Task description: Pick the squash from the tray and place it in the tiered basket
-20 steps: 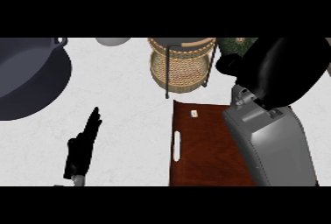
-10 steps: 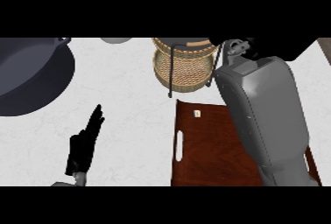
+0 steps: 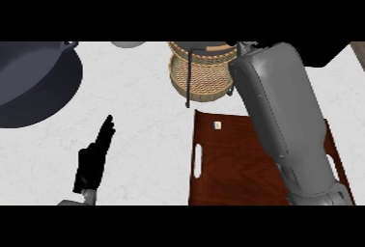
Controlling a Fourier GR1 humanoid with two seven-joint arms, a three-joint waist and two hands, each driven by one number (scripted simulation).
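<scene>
Head view: the right forearm (image 3: 285, 125) has been swung across the tray (image 3: 231, 183) until its end reaches the tiered basket (image 3: 203, 79). The right hand is hidden there, so its grip cannot be told. No squash is seen, neither on the tray's bare wood nor elsewhere; placing is judged near. The left hand (image 3: 91, 161) is rested straight-fingered at lower left.

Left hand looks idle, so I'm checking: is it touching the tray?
Apart. The head view shows bare white counter between the left hand and the tray.
</scene>
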